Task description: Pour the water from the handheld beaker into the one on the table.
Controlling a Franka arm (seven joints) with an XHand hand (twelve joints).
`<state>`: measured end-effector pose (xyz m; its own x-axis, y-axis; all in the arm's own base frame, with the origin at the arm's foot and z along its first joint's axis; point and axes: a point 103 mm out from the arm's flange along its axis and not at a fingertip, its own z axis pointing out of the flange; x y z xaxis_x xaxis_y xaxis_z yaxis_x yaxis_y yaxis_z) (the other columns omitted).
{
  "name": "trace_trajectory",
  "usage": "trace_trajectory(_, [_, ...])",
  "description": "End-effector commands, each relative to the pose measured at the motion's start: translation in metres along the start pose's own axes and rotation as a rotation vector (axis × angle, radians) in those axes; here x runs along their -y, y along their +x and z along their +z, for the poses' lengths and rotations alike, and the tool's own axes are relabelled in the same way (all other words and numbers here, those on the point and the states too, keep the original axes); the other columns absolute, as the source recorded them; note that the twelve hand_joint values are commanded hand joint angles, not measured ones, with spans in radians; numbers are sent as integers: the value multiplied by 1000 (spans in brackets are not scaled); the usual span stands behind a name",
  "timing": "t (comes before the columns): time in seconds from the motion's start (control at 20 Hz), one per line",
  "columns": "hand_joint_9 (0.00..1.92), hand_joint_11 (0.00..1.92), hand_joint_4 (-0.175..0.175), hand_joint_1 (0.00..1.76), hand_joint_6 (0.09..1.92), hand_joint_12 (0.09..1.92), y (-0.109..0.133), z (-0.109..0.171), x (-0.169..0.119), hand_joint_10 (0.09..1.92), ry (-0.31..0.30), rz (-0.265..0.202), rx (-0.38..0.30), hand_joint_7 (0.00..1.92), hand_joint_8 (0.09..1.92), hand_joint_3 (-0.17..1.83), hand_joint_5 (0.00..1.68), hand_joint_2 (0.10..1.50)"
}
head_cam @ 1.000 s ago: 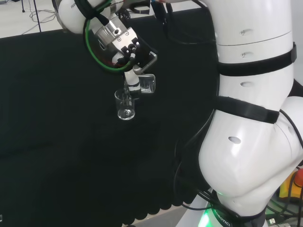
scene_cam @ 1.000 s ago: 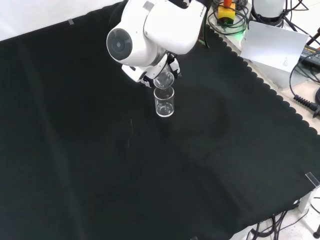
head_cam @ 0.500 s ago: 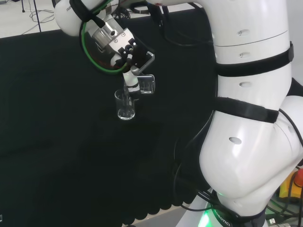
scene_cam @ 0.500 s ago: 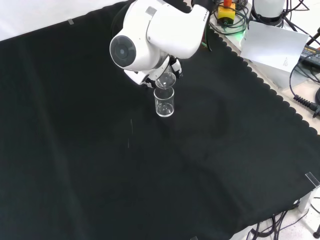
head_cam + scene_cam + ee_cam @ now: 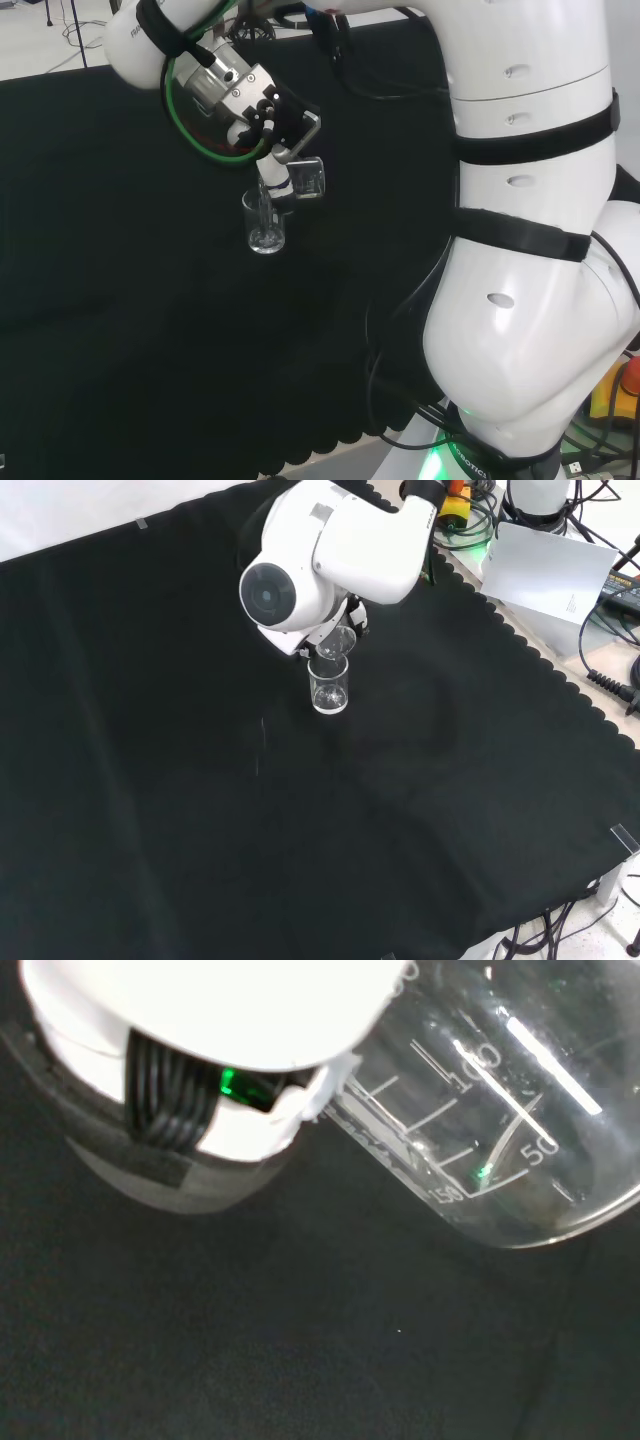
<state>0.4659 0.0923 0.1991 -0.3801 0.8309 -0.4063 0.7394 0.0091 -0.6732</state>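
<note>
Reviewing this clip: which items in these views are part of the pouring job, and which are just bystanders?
Part of the job:
- robot hand
- held beaker, tipped on its side over the other
- standing beaker on the black cloth

Just lying about:
- white sheet past the cloth's scalloped edge
- cables near it

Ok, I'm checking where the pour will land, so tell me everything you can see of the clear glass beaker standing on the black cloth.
The clear glass beaker on the table is a small straight-walled cylinder with an open mouth, standing upright on the black cloth. A little liquid seems to sit at its bottom; how much is hard to tell. The tipped handheld beaker, held in the black and white hand, hangs just above its rim. Whether they touch cannot be told.
</note>
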Motion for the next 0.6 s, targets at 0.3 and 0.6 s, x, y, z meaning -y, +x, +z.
trace_trajectory(0.3, [1629, 1428, -175, 1436, 262, 653, 12, -11, 2, 87, 8, 29, 69, 1417, 294, 513, 1434, 657])
trace_trajectory(0.6, [1630, 1430, -175, 1436, 259, 650, 9, -11, 2, 87, 12, 29, 68, 1417, 293, 512, 1435, 658])
